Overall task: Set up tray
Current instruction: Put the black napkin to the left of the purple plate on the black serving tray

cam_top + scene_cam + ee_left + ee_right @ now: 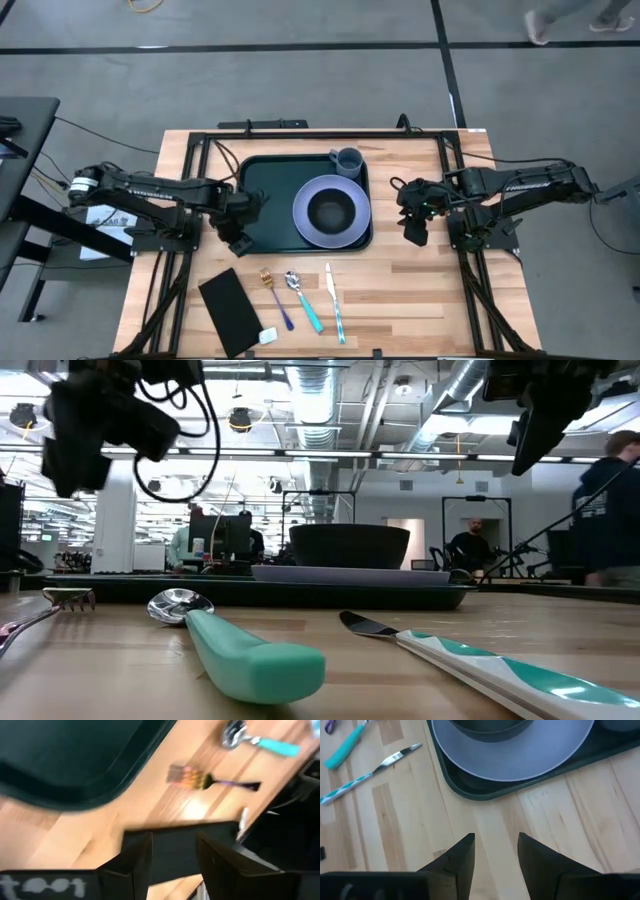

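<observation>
One tray between two end effectors, left end effector and right end effector both spread and empty, one plate, bowl, cup aboard, one fork, spoon, knife, napkin beyond on table.

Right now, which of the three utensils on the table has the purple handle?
The fork, leftmost of the three and nearest the black napkin. The spoon and knife beside it both have teal handles.
</observation>
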`<control>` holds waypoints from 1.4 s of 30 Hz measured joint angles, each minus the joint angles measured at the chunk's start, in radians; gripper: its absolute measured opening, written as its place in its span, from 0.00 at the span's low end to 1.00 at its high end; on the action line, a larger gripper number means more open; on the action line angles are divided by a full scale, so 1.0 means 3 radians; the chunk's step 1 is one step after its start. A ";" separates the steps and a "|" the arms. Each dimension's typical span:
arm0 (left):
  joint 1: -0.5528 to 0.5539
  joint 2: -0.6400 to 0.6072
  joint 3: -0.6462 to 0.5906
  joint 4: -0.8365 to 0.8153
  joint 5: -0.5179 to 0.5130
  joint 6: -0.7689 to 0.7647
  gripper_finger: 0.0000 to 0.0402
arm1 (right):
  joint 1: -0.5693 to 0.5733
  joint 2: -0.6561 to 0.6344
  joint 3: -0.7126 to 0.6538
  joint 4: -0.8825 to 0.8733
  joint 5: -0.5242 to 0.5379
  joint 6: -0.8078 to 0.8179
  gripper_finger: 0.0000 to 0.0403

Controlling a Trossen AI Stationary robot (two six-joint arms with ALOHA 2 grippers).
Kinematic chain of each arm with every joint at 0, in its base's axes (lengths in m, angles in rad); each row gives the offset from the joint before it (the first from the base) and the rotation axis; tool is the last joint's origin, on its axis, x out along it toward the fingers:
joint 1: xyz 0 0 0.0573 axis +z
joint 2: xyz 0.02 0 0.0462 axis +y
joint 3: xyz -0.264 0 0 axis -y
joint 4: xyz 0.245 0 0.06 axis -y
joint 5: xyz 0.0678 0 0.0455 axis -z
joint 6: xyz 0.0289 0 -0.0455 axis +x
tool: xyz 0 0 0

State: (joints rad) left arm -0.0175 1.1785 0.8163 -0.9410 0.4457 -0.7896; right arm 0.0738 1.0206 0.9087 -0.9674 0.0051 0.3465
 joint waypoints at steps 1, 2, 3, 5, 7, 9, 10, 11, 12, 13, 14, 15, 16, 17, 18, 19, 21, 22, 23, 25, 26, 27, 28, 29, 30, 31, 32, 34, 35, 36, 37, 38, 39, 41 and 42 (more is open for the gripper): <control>-0.0078 -0.0013 0.0019 -0.0071 -0.0076 -0.0069 0.33 | 0.0000 0.0000 0.0001 0.0001 0.0001 -0.0037 0.34; -0.0162 -0.0034 0.0026 -0.0129 -0.0166 -0.0135 0.33 | 0.0000 0.0000 0.0001 0.0002 0.0003 -0.0074 0.34; -0.0249 -0.0051 0.0026 -0.0185 -0.0247 -0.0207 0.33 | 0.0000 0.0000 0.0000 0.0003 0.0015 -0.0113 0.34; -0.0447 -0.0072 0.0026 -0.0313 -0.0390 -0.0350 0.32 | 0.0000 0.0000 0.0001 0.0003 0.0091 -0.0151 0.34; -0.0624 -0.0072 0.0026 -0.0377 -0.0457 -0.0504 0.32 | -0.0013 -0.0001 0.0001 0.0003 0.0128 -0.0193 0.34; -0.0798 -0.0071 0.0026 -0.0402 -0.0469 -0.0628 0.32 | -0.0038 -0.0001 -0.0001 0.0002 0.0128 -0.0218 0.34; -0.0886 -0.0071 0.0026 -0.0398 -0.0481 -0.0673 0.32 | -0.0050 -0.0001 0.0001 -0.0002 0.0127 -0.0226 0.34; -0.0984 -0.0071 0.0026 -0.0394 -0.0499 -0.0732 0.32 | -0.0062 -0.0001 0.0001 -0.0003 0.0127 -0.0231 0.34; -0.1074 -0.0071 0.0016 -0.0383 -0.0524 -0.0797 0.32 | -0.0074 -0.0001 0.0001 -0.0003 0.0127 -0.0235 0.34; -0.1163 -0.0071 -0.0003 -0.0378 -0.0560 -0.0868 0.32 | -0.0087 -0.0001 0.0001 -0.0002 0.0127 -0.0252 0.34; -0.1250 -0.0067 -0.0015 -0.0393 -0.0612 -0.0932 0.32 | -0.0098 -0.0001 0.0001 -0.0002 0.0126 -0.0274 0.34; -0.1340 -0.0062 -0.0022 -0.0394 -0.0674 -0.0990 0.32 | -0.0105 -0.0001 0.0001 -0.0001 0.0126 -0.0284 0.34; -0.1412 -0.0050 -0.0026 -0.0375 -0.0720 -0.1049 0.32 | -0.0108 -0.0003 0.0001 0.0000 0.0126 -0.0285 0.34; -0.1476 -0.0039 -0.0048 -0.0314 -0.0757 -0.1101 0.32 | -0.0110 -0.0003 0.0001 0.0004 0.0126 -0.0285 0.34; -0.1538 -0.0018 -0.0076 -0.0245 -0.0802 -0.1159 0.32 | -0.0119 -0.0003 0.0001 0.0009 0.0126 -0.0285 0.34; -0.1589 0.0004 -0.0109 -0.0158 -0.0813 -0.1208 0.32 | -0.0124 -0.0003 0.0001 0.0010 0.0125 -0.0285 0.34; -0.1687 0.0050 -0.0192 0.0056 -0.0828 -0.1304 0.32 | -0.0122 -0.0003 0.0001 0.0010 0.0126 -0.0285 0.34; -0.1728 0.0094 -0.0234 0.0147 -0.0829 -0.1357 0.32 | -0.0122 -0.0003 0.0001 0.0011 0.0125 -0.0285 0.34; -0.1769 0.0152 -0.0277 0.0223 -0.0831 -0.1408 0.32 | -0.0122 -0.0003 0.0001 0.0011 0.0125 -0.0285 0.34; -0.1845 0.0273 -0.0323 0.0320 -0.0832 -0.1470 0.32 | -0.0122 -0.0003 0.0001 0.0010 0.0125 -0.0285 0.34; -0.1876 0.0330 -0.0332 0.0365 -0.0835 -0.1488 0.32 | -0.0122 -0.0003 0.0001 0.0011 0.0125 -0.0285 0.34; -0.1898 0.0398 -0.0332 0.0380 -0.0849 -0.1494 0.32 | -0.0122 -0.0003 0.0001 0.0011 0.0125 -0.0285 0.34; -0.1922 0.0465 -0.0334 0.0379 -0.0888 -0.1500 0.32 | -0.0122 -0.0003 0.0001 0.0011 0.0125 -0.0285 0.34; -0.1950 0.0524 -0.0336 0.0374 -0.0928 -0.1517 0.32 | -0.0122 -0.0003 0.0001 0.0012 0.0125 -0.0283 0.34; -0.1978 0.0578 -0.0337 0.0380 -0.0970 -0.1543 0.32 | -0.0122 -0.0003 0.0001 0.0011 0.0125 -0.0283 0.34; -0.1999 0.0634 -0.0337 0.0409 -0.1011 -0.1567 0.32 | -0.0122 -0.0003 0.0001 0.0012 0.0125 -0.0284 0.34; -0.2019 0.0698 -0.0337 0.0467 -0.1023 -0.1571 0.32 | -0.0122 -0.0003 0.0001 0.0012 0.0125 -0.0283 0.34; -0.2061 0.0823 -0.0337 0.0609 -0.1046 -0.1560 0.32 | -0.0122 -0.0003 0.0001 0.0012 0.0125 -0.0283 0.34; -0.2078 0.0885 -0.0337 0.0666 -0.1046 -0.1556 0.32 | -0.0122 -0.0003 0.0001 0.0013 0.0125 -0.0283 0.34; -0.2089 0.0957 -0.0336 0.0709 -0.1049 -0.1556 0.32 | -0.0122 -0.0003 0.0001 0.0013 0.0125 -0.0283 0.34; -0.2105 0.1027 -0.0336 0.0734 -0.1059 -0.1556 0.32 | -0.0122 -0.0003 0.0001 0.0015 0.0125 -0.0282 0.34; -0.2115 0.1092 -0.0331 0.0741 -0.1065 -0.1556 0.32 | -0.0122 -0.0003 0.0001 0.0016 0.0124 -0.0282 0.34; -0.2118 0.1148 -0.0318 0.0747 -0.1064 -0.1559 0.32 | -0.0122 -0.0003 0.0001 0.0018 0.0124 -0.0283 0.34; -0.2124 0.1248 -0.0309 0.0735 -0.1059 -0.1572 0.32 | -0.0122 -0.0003 0.0001 0.0024 0.0124 -0.0282 0.34; -0.2124 0.1280 -0.0302 0.0729 -0.1058 -0.1573 0.32 | -0.0122 -0.0003 0.0001 0.0028 0.0124 -0.0282 0.34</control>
State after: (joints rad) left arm -0.6548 1.5625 0.7257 -0.7222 0.1284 -1.2613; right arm 0.0372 1.0199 0.9089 -0.9589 0.0423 0.2619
